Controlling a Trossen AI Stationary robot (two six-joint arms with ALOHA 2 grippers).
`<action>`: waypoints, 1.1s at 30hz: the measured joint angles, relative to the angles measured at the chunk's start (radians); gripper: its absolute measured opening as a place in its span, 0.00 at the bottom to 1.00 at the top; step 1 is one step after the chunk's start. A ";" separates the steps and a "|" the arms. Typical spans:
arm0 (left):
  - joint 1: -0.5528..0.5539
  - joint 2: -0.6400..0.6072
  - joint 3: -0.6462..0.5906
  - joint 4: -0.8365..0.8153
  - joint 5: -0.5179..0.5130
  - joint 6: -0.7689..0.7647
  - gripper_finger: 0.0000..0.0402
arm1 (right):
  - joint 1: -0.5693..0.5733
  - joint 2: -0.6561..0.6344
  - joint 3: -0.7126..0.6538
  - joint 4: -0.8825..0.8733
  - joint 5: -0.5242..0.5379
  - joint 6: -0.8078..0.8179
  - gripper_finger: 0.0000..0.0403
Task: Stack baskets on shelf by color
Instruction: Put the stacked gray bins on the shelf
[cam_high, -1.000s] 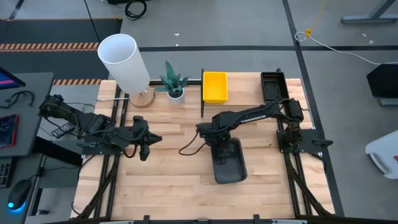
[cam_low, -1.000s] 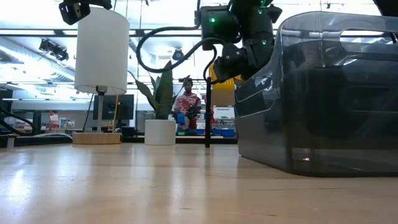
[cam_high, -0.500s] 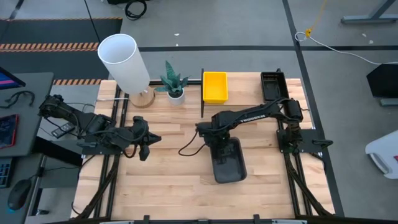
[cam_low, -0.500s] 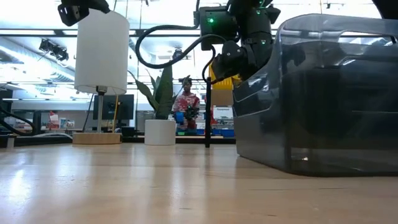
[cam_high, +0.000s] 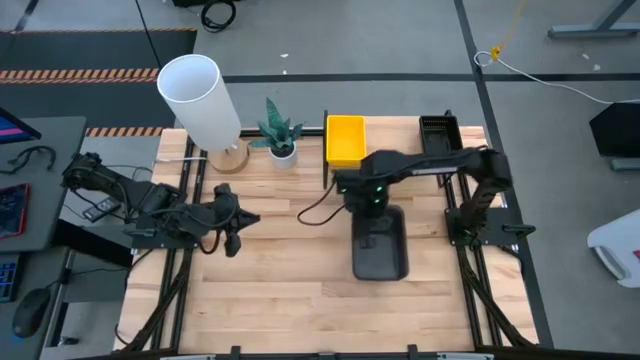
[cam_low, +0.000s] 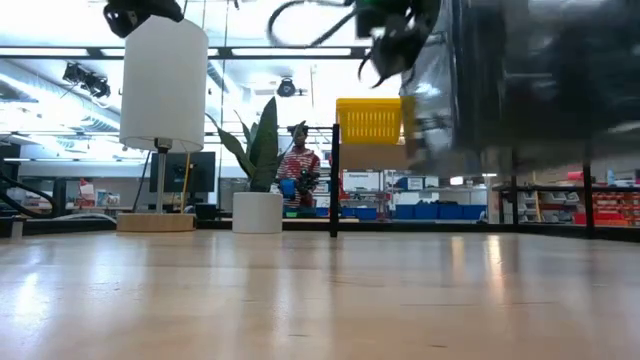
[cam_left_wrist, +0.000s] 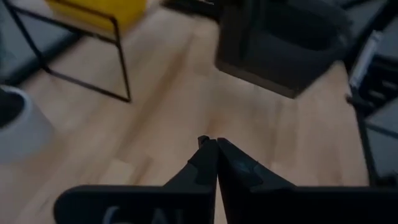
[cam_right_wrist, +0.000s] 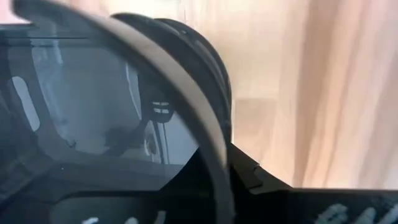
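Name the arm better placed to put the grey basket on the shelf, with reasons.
Right. Its tool is shut on the grey basket, lifted off the table near the shelf. The left tool waits shut at the table's left side.

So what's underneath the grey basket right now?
Nothing touches its underside. In the low view the grey basket hangs clear above the tabletop, held by the right tool. The shelf's far post shows beneath it. Its inside looks empty.

The wooden tabletop (cam_high: 280, 290) carries a lamp (cam_high: 205, 105), a potted plant (cam_high: 280, 135) and the shelf (cam_high: 395, 150), which holds 1 yellow basket (cam_high: 346, 140) and 1 black basket (cam_high: 438, 135).
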 joint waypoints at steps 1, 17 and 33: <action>0.007 0.000 0.000 0.017 -0.017 0.014 0.03 | 0.000 -0.028 0.000 -0.016 0.001 0.009 0.03; 0.243 0.002 0.000 0.240 -0.087 0.339 0.06 | -0.181 -0.229 0.232 -0.221 0.005 -0.043 0.03; 0.348 0.003 0.000 0.246 -0.085 0.314 0.05 | -0.528 -0.219 0.391 -0.218 -0.019 -0.364 0.03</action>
